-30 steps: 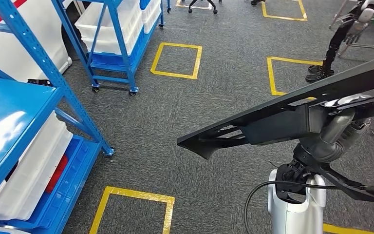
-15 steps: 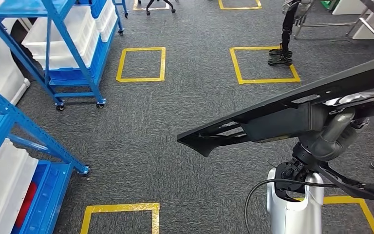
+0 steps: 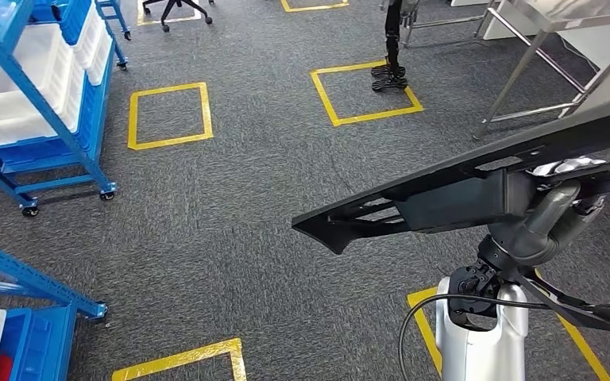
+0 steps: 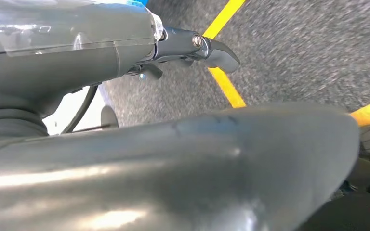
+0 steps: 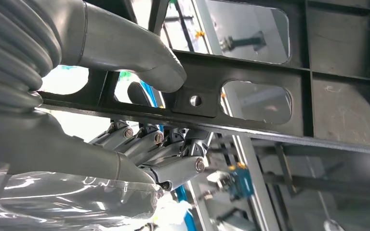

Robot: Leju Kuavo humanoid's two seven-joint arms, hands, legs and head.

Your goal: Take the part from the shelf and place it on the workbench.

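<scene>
A long black framed part (image 3: 445, 190) reaches from the middle of the head view to its right edge, slanting up to the right above the carpet. My right hand (image 5: 149, 144) grips it: the thumb (image 5: 139, 53) presses one face of a frame bar (image 5: 250, 120) and the fingers (image 5: 173, 166) wrap the other face. My right arm (image 3: 540, 226) rises beneath the part. In the left wrist view my left hand (image 4: 188, 45) holds nothing, its dark fingers apart from the thick thumb (image 4: 197, 159), over carpet. A metal-legged workbench (image 3: 522, 74) stands at the far right.
Blue wheeled racks with white bins (image 3: 16, 103) stand at the left, and another blue rack corner (image 3: 24, 278) sits at the lower left. Yellow tape squares (image 3: 167, 115) mark the grey carpet. A dark stand (image 3: 393, 48) and a chair base (image 3: 175, 8) are at the back.
The camera has swung right: the blue racks slid off to the left and the workbench came into view at the upper right. The part stays in my right hand.
</scene>
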